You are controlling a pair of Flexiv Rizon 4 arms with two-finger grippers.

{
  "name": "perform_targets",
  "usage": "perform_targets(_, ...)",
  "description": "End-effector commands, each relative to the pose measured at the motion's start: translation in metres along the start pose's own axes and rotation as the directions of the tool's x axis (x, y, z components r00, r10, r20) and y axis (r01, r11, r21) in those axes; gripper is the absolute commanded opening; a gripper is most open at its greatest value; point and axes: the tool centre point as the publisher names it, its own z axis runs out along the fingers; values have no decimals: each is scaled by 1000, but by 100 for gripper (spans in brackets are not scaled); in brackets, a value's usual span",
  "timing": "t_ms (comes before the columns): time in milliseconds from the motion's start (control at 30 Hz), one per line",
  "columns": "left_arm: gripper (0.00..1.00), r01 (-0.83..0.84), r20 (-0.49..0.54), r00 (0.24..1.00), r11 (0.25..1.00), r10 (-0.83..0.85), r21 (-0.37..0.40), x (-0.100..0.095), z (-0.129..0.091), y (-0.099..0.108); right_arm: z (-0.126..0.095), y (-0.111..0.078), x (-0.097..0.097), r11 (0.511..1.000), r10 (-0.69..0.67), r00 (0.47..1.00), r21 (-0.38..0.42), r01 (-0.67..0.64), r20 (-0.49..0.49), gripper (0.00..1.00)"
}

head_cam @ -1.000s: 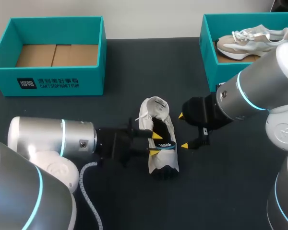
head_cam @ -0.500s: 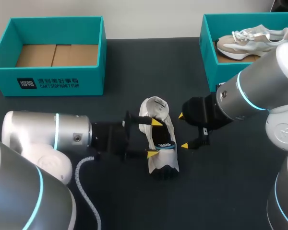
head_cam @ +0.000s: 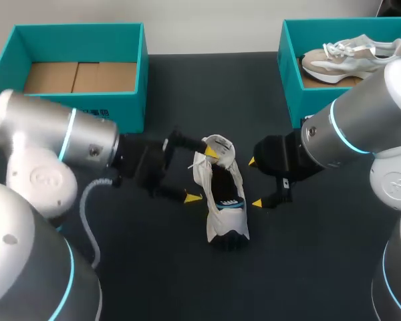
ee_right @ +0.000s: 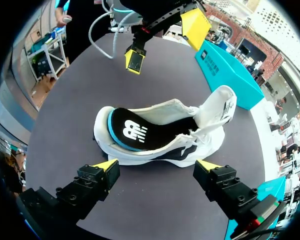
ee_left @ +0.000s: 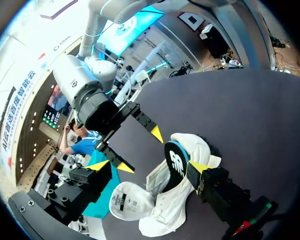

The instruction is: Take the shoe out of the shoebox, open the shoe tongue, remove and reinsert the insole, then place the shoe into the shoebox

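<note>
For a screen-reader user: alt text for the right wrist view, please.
A white sneaker with a black, blue-edged insole sits on the dark table ahead of the open right hand. Beyond it are the open left hand and a teal cardboard shoebox.

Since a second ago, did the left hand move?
Yes. The left hand backed out of the shoe and shifted toward the left box.
</note>
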Motion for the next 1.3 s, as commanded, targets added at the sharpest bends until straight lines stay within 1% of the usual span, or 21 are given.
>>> perform_targets(33,100,-56,-446,892,997,71,45,-15,3,13,0,0,2,1000,-1,1000,1,1,2,100)
perform_targets(67,100,-65,-502,861,996,84,55,-16,2,14,-2,-1,1,1000,0,1000,0,0,1,100)
perform_targets(100,100,-87,-533,840,995,102,54,-17,2,14,-4,-2,1,1000,2,1000,0,-2,0,100)
perform_targets(233,100,-87,-533,840,995,102,54,-17,2,14,-12,-5,0,1000,5,1000,3,-5,-14,100)
perform_targets(367,100,-87,-533,840,995,102,54,-17,2,14,-26,-11,-3,1000,3,1000,-9,-3,-17,100)
perform_targets(700,100,-87,-533,840,995,102,54,-17,2,14,-81,-22,-10,1000,-3,1000,-18,3,-9,100)
perform_targets(833,100,-87,-533,840,995,102,54,-17,2,14,-98,-24,-10,1000,-23,998,-16,22,-57,100)
perform_targets(867,100,-87,-533,840,995,102,54,-17,2,14,-102,-23,-9,999,-29,997,-26,28,-65,100)
perform_targets(967,100,-87,-533,840,995,102,54,-17,2,14,-116,-22,-10,999,-38,996,-16,36,-83,100)
perform_targets(1000,100,-95,-551,827,993,115,65,-18,1,16,-120,-22,-10,999,-39,996,-18,38,-81,100)
perform_targets(1133,100,-128,-628,766,990,140,65,-21,1,25,-132,-22,-13,999,-50,996,-9,49,-79,100)
perform_targets(1167,100,-136,-653,742,988,151,73,-21,1,28,-134,-22,-14,999,-53,995,-6,53,-81,100)
perform_targets(1267,100,-140,-678,716,986,167,95,-25,3,31,-136,-22,-15,998,-56,995,-2,56,-87,100)
perform_targets(1300,100,-159,-686,706,983,178,92,-26,4,31,-136,-21,-15,998,-58,994,-1,58,-90,100)
